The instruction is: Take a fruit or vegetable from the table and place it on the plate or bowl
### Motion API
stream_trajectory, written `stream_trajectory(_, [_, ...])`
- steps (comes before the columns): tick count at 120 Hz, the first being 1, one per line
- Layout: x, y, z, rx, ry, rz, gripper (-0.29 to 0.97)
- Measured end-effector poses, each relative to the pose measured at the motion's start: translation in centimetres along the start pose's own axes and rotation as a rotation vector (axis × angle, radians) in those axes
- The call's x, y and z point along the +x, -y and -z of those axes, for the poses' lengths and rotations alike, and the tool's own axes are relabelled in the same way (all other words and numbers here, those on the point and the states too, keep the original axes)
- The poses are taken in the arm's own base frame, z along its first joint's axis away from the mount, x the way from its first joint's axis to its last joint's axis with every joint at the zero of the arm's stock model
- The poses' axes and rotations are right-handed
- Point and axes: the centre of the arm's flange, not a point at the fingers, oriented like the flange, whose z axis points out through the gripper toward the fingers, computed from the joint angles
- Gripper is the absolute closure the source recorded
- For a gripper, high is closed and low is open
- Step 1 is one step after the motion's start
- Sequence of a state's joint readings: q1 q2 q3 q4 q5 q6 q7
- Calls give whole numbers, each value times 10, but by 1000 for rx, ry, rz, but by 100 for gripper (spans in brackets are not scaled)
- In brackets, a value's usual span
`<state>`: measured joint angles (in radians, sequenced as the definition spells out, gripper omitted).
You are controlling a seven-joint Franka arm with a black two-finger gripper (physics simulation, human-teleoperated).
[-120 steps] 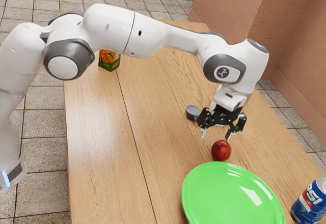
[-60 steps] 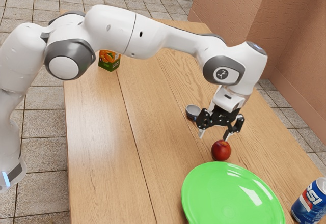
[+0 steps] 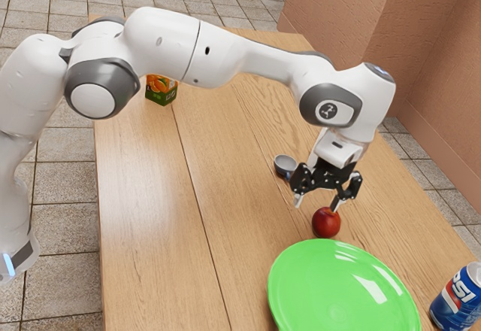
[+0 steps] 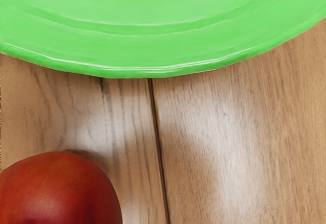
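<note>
My claw (image 3: pixel 317 205) hangs spread open just above the red fruit (image 3: pixel 326 223), gripping nothing. The fruit sits on the wooden plank table (image 3: pixel 165 218), near the rim of the green plate (image 3: pixel 342 293) with bare wood between them. A soda can (image 3: pixel 458 297) stands at the exterior view's lower right, a small grey cup (image 3: pixel 284 165) beyond the claw, and a juice carton (image 3: pixel 161 90) at the far end. Grey floor tiles (image 3: pixel 60 165) and reddish-brown walls (image 3: pixel 338 7) surround the table.
</note>
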<state>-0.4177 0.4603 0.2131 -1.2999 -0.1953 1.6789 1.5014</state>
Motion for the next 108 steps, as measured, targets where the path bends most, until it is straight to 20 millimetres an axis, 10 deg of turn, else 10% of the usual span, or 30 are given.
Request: stream_trajectory(108, [-9,31,-39,75,17,40,0])
